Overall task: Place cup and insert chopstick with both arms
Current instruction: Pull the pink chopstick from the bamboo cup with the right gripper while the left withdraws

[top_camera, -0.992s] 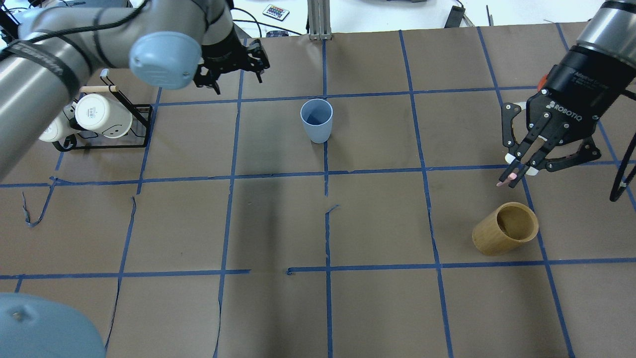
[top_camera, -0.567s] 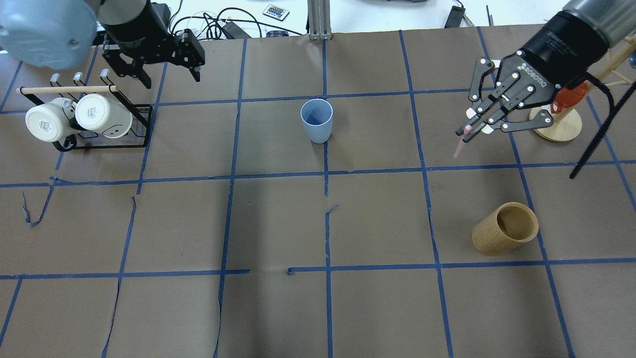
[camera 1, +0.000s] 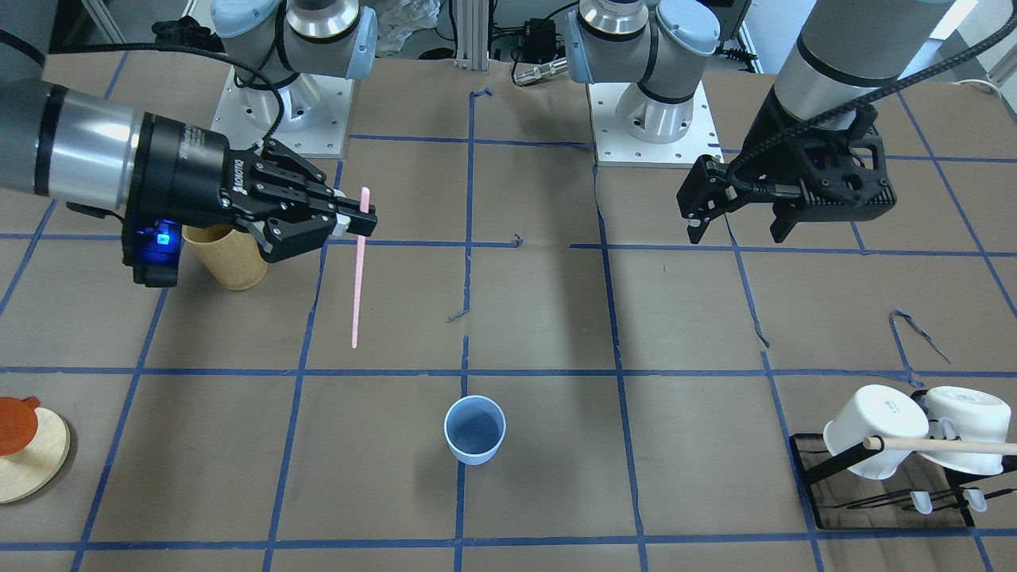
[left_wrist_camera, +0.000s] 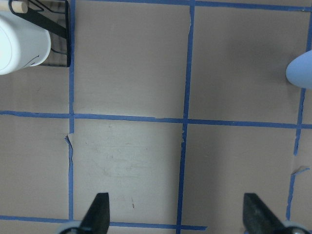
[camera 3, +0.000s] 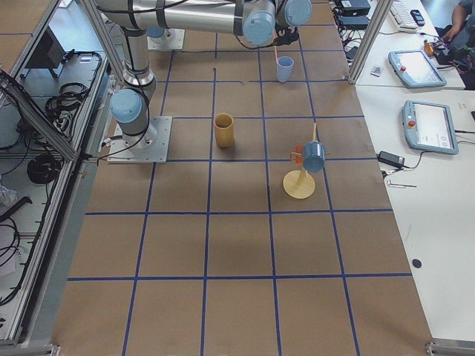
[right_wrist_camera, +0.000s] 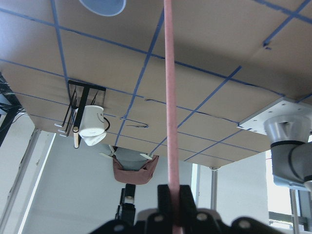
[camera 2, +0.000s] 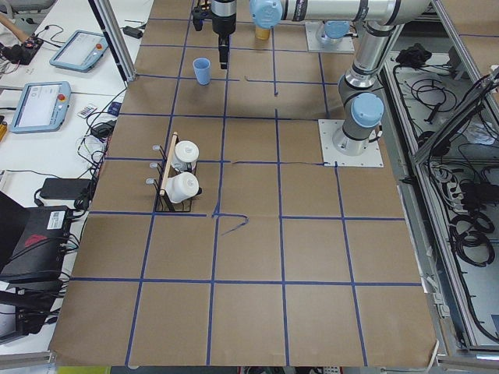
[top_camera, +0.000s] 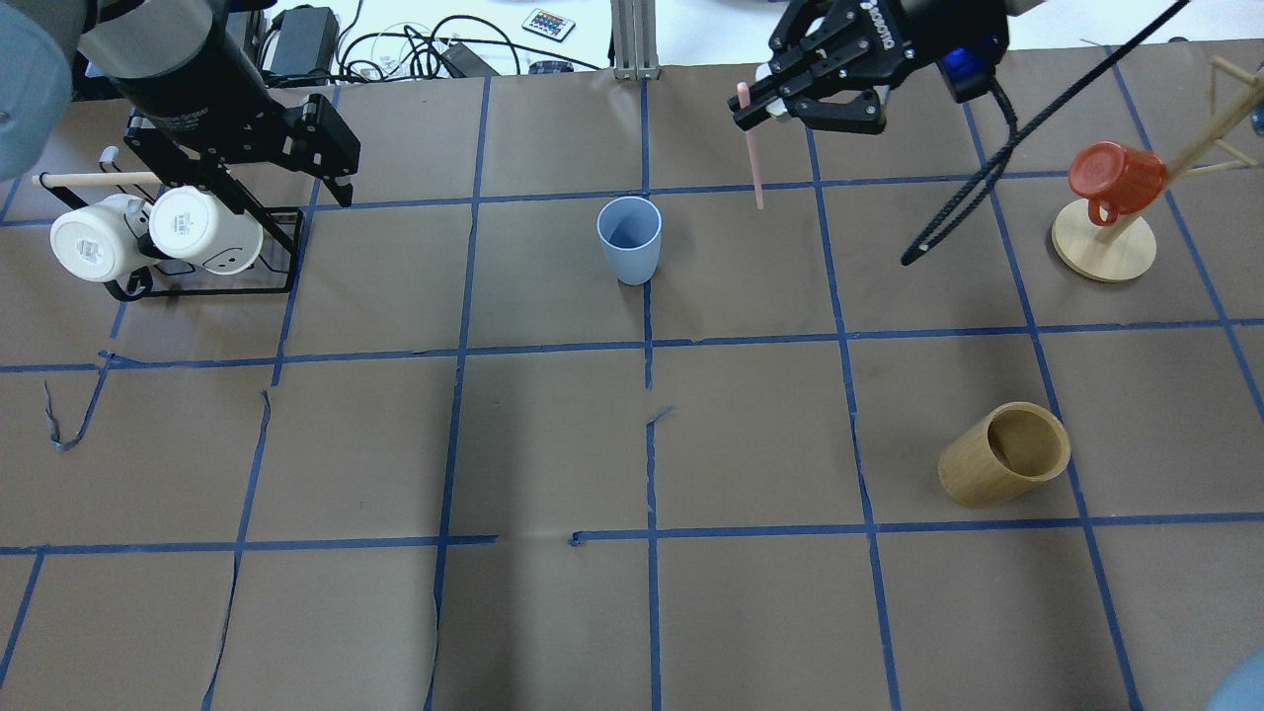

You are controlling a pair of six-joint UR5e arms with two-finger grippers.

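The chopstick (camera 1: 357, 274), a thin pink one, was held roughly upright in the air, its lower tip clear of the desk (top_camera: 553, 444); it was pinched near its upper end by the right end effector (camera 1: 361, 222), whose fingers were closed tight on it. The cup (top_camera: 629, 239), blue and empty, stood upright on a taped line at the far middle of the desk, mouth up; the chopstick was near it but apart from it, not yet over the mouth. The left end effector (left_wrist_camera: 178, 222) was spread wide with nothing in it, well apart from the cup, nearer the rack (top_camera: 281, 252) of white mugs; a wooden holder (top_camera: 1002, 454) stood well away and played no part.

Several risks could be judged from this; with so much length hanging below the grip, a small tilt at the wrist would be magnified at the tip, so the mouth could be missed; the rim could be struck and the light cup, steadied by nothing, tipped or pushed aside; a release made too high could let the chopstick bounce out.
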